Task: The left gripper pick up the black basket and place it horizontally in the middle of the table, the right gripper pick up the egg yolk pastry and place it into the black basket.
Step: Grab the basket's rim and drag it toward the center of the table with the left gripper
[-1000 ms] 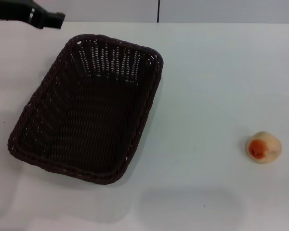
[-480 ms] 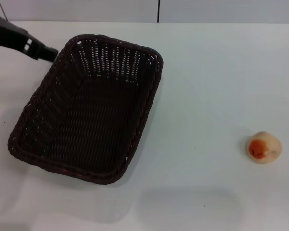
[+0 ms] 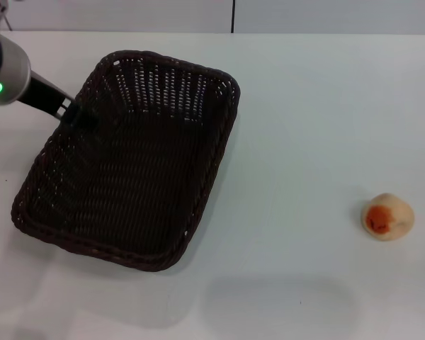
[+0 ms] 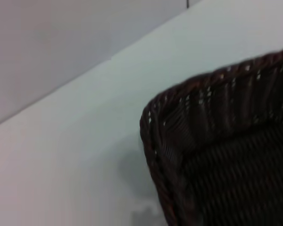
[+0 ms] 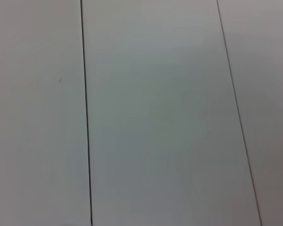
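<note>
The black basket (image 3: 127, 159) lies on the left half of the white table (image 3: 312, 127), its long side running slantwise from far to near. My left gripper (image 3: 76, 113) comes in from the far left on a white-grey arm with a green ring and sits at the basket's left rim near the far corner. That corner of the basket also shows in the left wrist view (image 4: 217, 150). The egg yolk pastry (image 3: 387, 216) lies on the table at the right, far from the basket. My right gripper is out of view.
A grey wall (image 3: 326, 14) with a dark vertical seam stands behind the table's far edge. The right wrist view shows only pale panels with thin dark seams.
My left arm has swung down and toward me from beyond the basket's far left corner, so the gripper now meets the basket's left rim. The basket and pastry have not moved.
</note>
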You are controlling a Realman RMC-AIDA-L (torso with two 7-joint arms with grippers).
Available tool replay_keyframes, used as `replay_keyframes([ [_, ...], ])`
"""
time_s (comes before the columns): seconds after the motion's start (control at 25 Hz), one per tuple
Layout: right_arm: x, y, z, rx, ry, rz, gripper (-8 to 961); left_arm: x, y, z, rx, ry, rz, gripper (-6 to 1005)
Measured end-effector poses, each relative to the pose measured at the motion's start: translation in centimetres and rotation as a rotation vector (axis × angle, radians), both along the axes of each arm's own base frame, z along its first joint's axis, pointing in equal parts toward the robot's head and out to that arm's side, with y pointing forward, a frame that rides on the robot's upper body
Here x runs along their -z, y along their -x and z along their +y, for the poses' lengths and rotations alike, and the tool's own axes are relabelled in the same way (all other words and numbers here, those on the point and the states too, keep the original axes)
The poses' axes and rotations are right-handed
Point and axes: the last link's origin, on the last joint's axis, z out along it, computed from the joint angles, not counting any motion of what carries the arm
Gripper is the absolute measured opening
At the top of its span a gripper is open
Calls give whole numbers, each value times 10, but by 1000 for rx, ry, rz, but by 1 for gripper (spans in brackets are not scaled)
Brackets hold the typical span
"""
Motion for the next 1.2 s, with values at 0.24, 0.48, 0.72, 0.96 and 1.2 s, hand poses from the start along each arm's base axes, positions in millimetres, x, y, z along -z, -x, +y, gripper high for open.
replay_keyframes([
  [0.24,0,0,0,0,0,0,773,10,5,5,-27,27,19,787],
  [0.48,0,0,0,0,0,0,773,13,7,8,-37,37,25,786],
  [0.72,0,0,0,0,0,0,773,21,14,16,-62,52,33,785],
  [0.96,0,0,0,-1,1,0,773,23,18,20,-72,45,30,784],
  [1.2,0,0,0,0,1,0,773,24,21,22,-87,44,28,784],
])
